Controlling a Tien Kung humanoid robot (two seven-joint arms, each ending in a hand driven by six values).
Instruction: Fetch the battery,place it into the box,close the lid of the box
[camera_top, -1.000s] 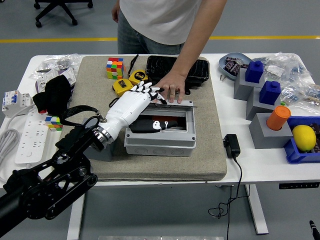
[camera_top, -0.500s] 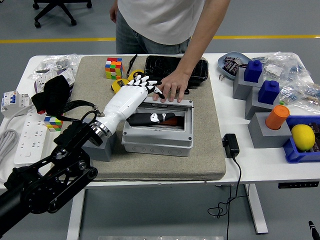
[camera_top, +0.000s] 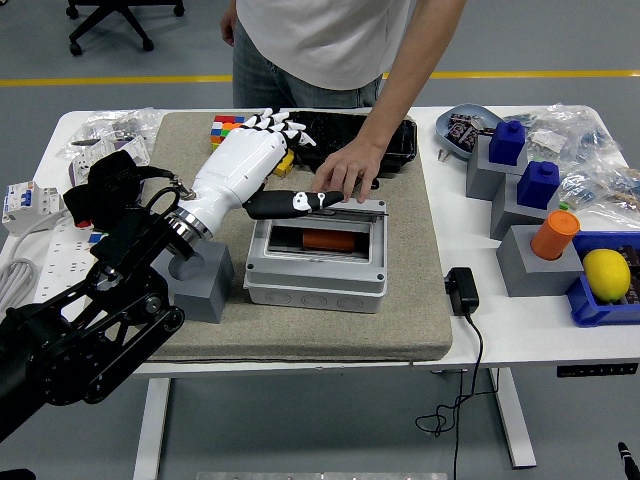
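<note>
- I see the orange battery (camera_top: 328, 240) lying inside the open grey box (camera_top: 316, 265).
- My left hand (camera_top: 250, 160) hovers up-left of it, fingers spread, grasping nothing.
- A person's hand (camera_top: 347, 169) rests at the box's far edge.

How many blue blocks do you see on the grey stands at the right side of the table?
2. One blue block sits on the far grey stand; the second blue block sits on the stand just nearer. The next stand holds an orange cylinder instead. Clutter behind may hide more.

1 high head view overlooks the table (camera_top: 520, 330).
</note>
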